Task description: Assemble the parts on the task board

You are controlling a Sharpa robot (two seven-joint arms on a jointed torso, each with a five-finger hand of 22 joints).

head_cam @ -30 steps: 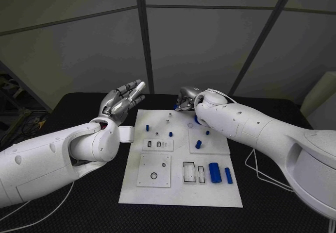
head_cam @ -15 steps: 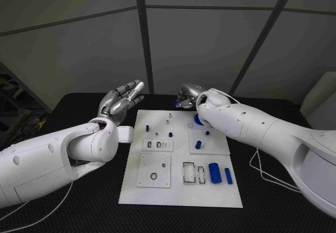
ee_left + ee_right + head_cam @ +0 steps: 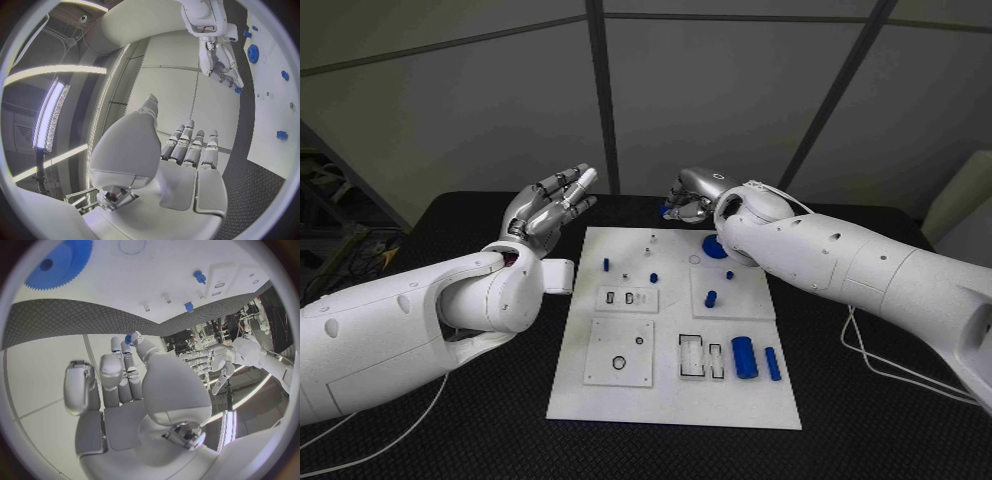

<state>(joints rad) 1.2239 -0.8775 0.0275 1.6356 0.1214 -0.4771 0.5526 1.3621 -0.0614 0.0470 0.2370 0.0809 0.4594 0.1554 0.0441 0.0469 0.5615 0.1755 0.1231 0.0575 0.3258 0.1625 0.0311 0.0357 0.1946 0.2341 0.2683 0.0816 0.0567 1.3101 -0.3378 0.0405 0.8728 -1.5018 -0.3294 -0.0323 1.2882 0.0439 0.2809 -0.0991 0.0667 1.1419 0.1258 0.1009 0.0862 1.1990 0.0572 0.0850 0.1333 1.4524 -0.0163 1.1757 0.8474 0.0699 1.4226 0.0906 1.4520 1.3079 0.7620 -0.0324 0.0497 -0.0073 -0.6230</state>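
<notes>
So over the last second my right robot hand [image 3: 692,195] has come up and back off the far edge of the task board [image 3: 672,400], and it's got a small blue part [image 3: 128,338] pinched at the fingertips, other fingers curled in around it. With the arm out of the way you can now see the blue gear [image 3: 715,247] lying flat on the board's far right corner; a second ago my forearm was covering most of it

My left robot hand [image 3: 553,210] hasn't budged, it hovers off the board's far left corner, palm facing sideways, fingers straight and spread, nothing in it

Rest of the blue pieces look untouched: the short peg [image 3: 710,297] stands just nearer than the gear and the two cylinders [image 3: 753,358] lie at the board's near right

My read is the pick is done, and next is carrying that little part to its seat on the board, which I can't identify yet
</notes>
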